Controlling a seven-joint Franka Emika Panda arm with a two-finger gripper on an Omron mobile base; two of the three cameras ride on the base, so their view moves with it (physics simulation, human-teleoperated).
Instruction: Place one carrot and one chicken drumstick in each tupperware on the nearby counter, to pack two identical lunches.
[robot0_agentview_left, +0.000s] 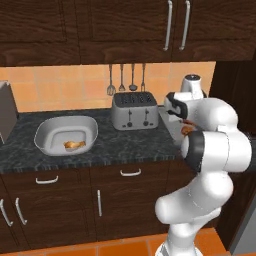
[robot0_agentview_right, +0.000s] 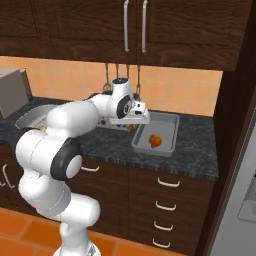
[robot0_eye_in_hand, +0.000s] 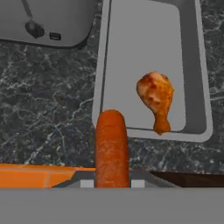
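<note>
At the far left we see the bowl-like tupperware (robot0_agentview_left: 66, 134) on the counter (robot0_agentview_left: 125, 147), holding one drumstick (robot0_agentview_left: 74, 145). The toaster (robot0_agentview_left: 134, 111) stands next. Right of it lies the rectangular tupperware (robot0_agentview_right: 170, 131) with a second drumstick (robot0_eye_in_hand: 156, 99). Our gripper (robot0_agentview_right: 131, 126) hangs over its near edge, clamped tight on a carrot (robot0_eye_in_hand: 112, 148).

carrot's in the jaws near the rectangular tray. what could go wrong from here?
1. In the hand view the thin orange carrot hangs over the near rim of the shallow rectangular grey tupperware, not its floor; released now, it may catch the rim or roll onto the dark marbled counter.
2. The golden-brown drumstick already lies inside; a low entry could knock it.
3. The silver toaster stands right beside the tray, leaving little room to swing.
</note>
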